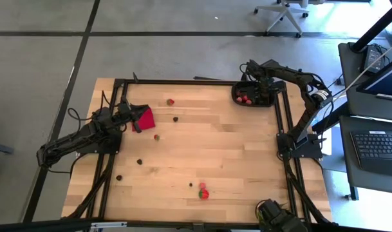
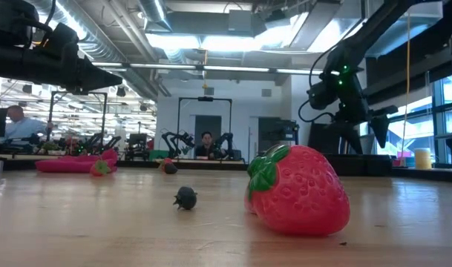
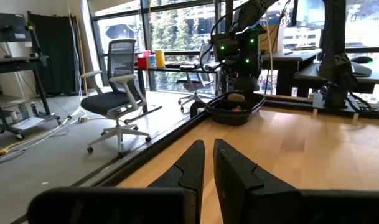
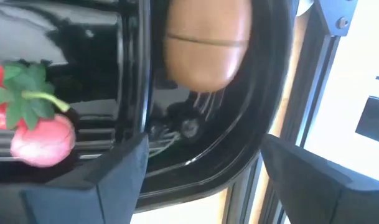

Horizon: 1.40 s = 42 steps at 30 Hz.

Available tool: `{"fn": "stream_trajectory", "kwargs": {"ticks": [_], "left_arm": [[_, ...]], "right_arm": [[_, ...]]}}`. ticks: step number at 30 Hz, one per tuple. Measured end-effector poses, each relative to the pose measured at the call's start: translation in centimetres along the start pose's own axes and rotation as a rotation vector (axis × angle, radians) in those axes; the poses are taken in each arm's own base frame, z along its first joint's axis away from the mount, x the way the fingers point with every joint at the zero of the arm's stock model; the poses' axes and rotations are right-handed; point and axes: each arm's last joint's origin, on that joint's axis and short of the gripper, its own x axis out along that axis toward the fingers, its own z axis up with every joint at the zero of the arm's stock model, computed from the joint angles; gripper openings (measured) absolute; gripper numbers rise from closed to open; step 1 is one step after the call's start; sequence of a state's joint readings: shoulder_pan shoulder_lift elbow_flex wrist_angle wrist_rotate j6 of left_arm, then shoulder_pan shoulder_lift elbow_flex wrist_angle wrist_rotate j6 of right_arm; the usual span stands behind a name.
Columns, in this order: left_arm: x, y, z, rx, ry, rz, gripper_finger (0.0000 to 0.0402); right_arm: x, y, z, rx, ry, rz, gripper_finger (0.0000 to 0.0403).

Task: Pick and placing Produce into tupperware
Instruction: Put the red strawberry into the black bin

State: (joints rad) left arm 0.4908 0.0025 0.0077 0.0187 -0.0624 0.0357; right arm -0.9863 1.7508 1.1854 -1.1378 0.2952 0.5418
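The black tupperware tray (image 1: 252, 98) sits at the table's far right corner. In the right wrist view it holds a brown lump (image 4: 205, 43) and red strawberries (image 4: 43, 142). My right gripper (image 4: 201, 152) hangs open just above the tray, with the lump beyond its fingers, and touches nothing. My left gripper (image 3: 208, 165) is shut and empty, at the far left next to the red cloth (image 1: 144, 118). Loose strawberries (image 1: 171, 102) (image 1: 157, 136) (image 1: 203, 192) and small dark pieces (image 1: 176, 118) (image 1: 140, 162) (image 1: 119, 177) lie on the wood.
A black metal frame (image 1: 282, 122) runs round the tabletop, close beside the tray. In the low view a large strawberry (image 2: 300, 189) and a dark berry (image 2: 185, 197) lie near the camera. People sit at desks far behind the table. The table's middle is bare wood.
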Motion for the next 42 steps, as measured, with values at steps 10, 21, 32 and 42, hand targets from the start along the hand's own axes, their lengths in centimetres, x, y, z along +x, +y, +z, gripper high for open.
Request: {"fn": "stream_trajectory", "kwargs": {"ticks": [10,21,32,42], "left_arm": [[0.0,0.0,0.0,0.0,0.0,0.0,0.0027],[0.0,0.0,0.0,0.0,0.0,0.0,0.0027],[0.0,0.0,0.0,-0.007,0.0,0.0,0.0027],[0.0,0.0,0.0,0.001,0.001,0.0,0.0027]], "right_arm": [[-4.6,0.2,-0.5,-0.042,-0.052,0.034,0.0318],[-15.3,5.5,-8.9,-0.366,-0.518,0.377,0.0319],[-17.8,13.6,-21.1,-0.938,-0.673,0.676,0.0319],[-13.8,19.4,-31.8,-1.37,-0.611,0.698,0.0319]]}}
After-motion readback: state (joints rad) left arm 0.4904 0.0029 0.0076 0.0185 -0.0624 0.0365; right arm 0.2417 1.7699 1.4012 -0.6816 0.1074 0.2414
